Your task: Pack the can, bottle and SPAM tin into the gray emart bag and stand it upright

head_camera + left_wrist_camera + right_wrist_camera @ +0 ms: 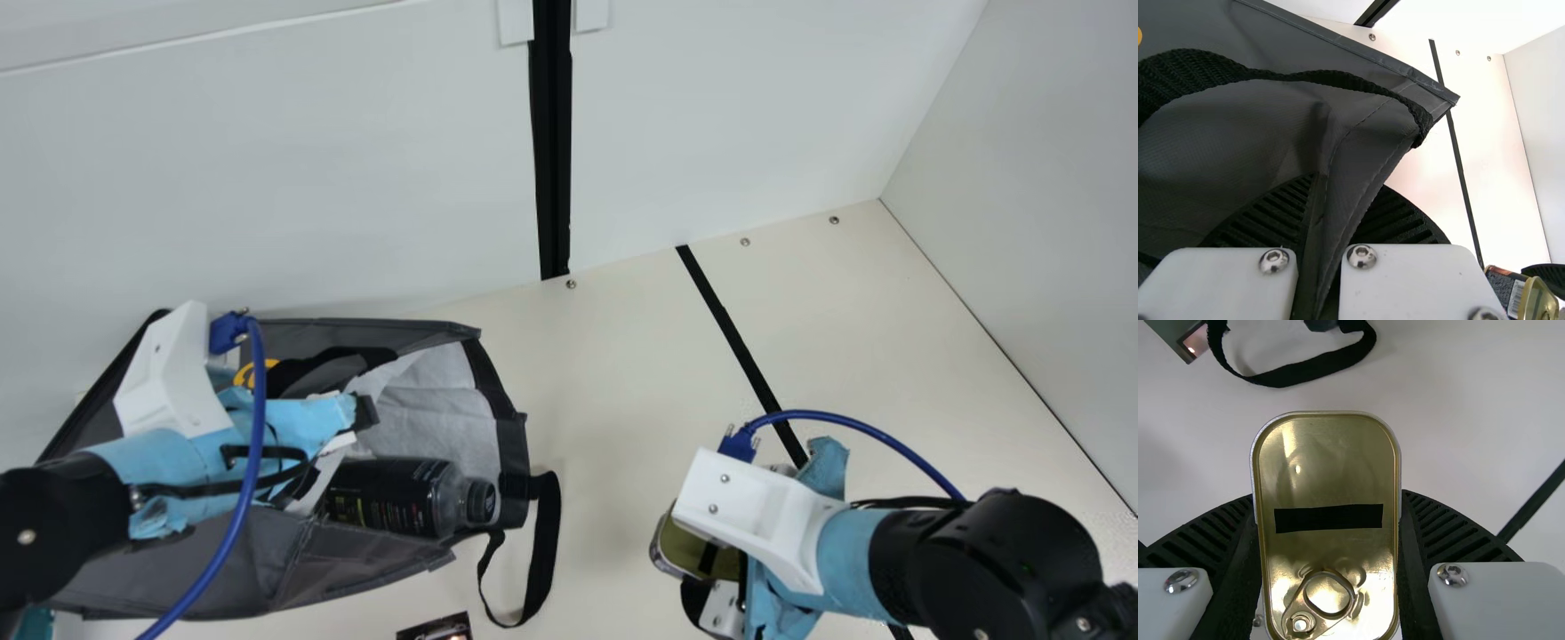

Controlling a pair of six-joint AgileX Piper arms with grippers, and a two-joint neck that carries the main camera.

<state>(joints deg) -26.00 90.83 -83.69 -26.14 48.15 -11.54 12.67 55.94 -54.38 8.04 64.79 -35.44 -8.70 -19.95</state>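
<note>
In the main view a black strap loop (544, 556) spills from the gray emart bag (213, 569) onto the cream worktop (613, 400), lying between the bag's mouth and the SPAM tin (685, 549). The left arm (62, 507) reaches across the bag and covers part of its inside. At the view's bottom edge, near the loop, is a small dark printed item (437, 628), mostly cut off. A black line (729, 324) crosses the worktop; white panels (267, 178) rise behind it, parted by a black upright strip (553, 142), and a pale wall (1031, 222) closes the right side. Counted: one bag, one bottle (396, 493), one tin, two blue cables (259, 427) and three screws (571, 284) along the worktop's far edge. The bottle lies inside the bag, cap towards the mouth. The left tool (342, 427) pinches the bag's fabric; the right tool (716, 556) grips the tin by its sides.
</note>
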